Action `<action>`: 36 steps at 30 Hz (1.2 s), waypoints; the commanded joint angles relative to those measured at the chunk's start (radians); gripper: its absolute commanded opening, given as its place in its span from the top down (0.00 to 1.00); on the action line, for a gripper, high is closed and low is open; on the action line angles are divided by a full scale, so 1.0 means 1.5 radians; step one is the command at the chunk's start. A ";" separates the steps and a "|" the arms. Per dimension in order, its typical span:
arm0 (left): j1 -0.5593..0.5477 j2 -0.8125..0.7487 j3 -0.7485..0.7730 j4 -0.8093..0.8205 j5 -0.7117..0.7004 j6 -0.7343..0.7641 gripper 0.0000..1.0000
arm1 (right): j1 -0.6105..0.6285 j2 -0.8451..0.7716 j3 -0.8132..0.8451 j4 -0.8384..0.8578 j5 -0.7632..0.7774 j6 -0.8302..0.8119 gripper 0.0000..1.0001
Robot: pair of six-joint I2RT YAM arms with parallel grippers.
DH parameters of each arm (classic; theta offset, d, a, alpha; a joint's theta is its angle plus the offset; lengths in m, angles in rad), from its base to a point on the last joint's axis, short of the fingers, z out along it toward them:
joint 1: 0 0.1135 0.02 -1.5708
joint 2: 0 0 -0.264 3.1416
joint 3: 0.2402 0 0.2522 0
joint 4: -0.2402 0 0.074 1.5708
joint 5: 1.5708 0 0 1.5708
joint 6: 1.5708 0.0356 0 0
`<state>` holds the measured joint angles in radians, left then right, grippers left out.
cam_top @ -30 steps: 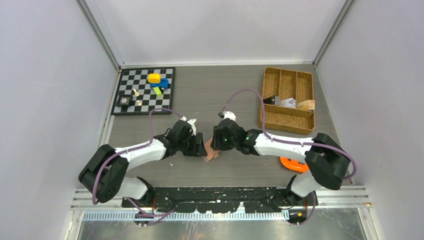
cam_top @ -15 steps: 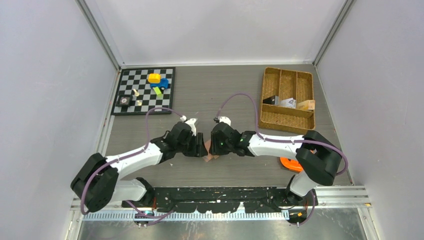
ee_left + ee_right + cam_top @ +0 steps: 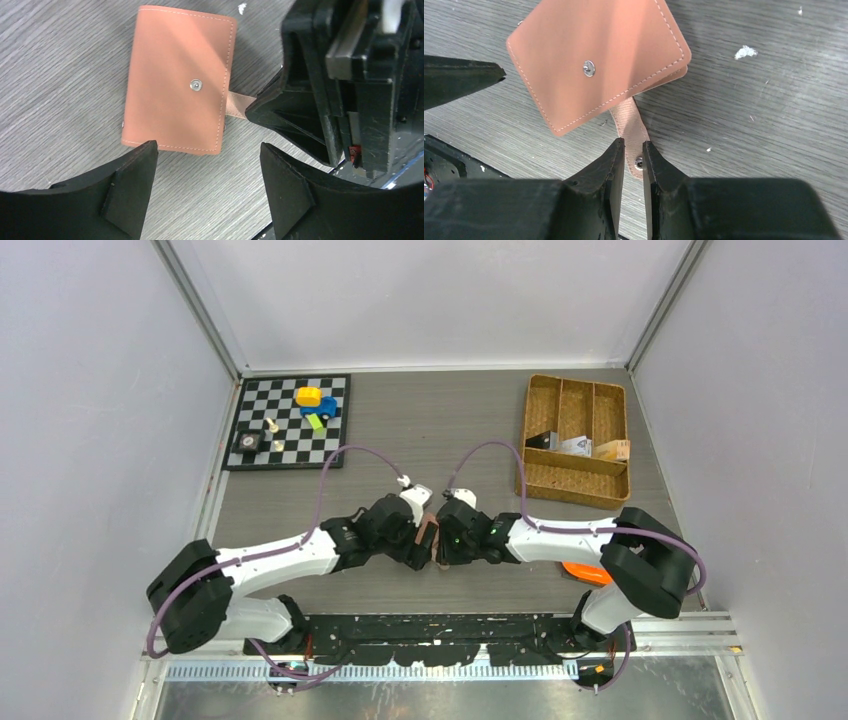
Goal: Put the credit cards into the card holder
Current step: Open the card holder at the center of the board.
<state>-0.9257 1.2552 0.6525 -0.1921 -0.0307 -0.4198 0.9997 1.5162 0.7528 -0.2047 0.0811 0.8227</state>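
The card holder is a salmon-pink wallet lying closed and flat on the table, with its snap strap sticking out. It also shows in the right wrist view and, barely, between the two grippers in the top view. My right gripper has its jaws almost together on the strap's tab. My left gripper is open and empty, just above the wallet's near edge. The credit cards, one dark and one pale, lie in the wicker tray, far from both grippers.
A small tan box sits in the wicker tray at the back right. A chessboard with toy pieces lies at the back left. An orange object sits under the right arm. The two grippers nearly touch each other.
My left gripper has swung right and nearer, now over the wallet. My right gripper has shifted slightly right and nearer. The wallet has moved a little right between them.
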 commanded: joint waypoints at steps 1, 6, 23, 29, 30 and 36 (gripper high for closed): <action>-0.038 0.035 0.029 0.028 -0.057 0.069 0.22 | 0.003 -0.010 -0.012 0.008 0.024 0.030 0.76; -0.064 0.084 0.043 0.030 -0.126 0.097 0.19 | 0.004 -0.011 -0.025 0.006 0.038 0.039 0.78; -0.084 0.120 0.067 0.004 -0.334 0.103 0.34 | 0.004 0.001 -0.029 0.002 0.048 0.046 0.79; -0.084 0.095 0.054 0.041 -0.334 0.103 0.55 | 0.004 -0.002 -0.031 -0.005 0.056 0.050 0.79; -0.084 0.091 0.053 0.047 -0.331 0.108 0.56 | 0.004 -0.003 -0.031 -0.006 0.058 0.051 0.80; -0.083 0.092 0.056 0.067 -0.334 0.144 0.61 | 0.003 -0.014 -0.035 -0.010 0.066 0.056 0.80</action>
<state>-1.0489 1.4204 0.7216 -0.1642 -0.4965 -0.2478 0.9997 1.5162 0.7197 -0.1967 0.1265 0.8936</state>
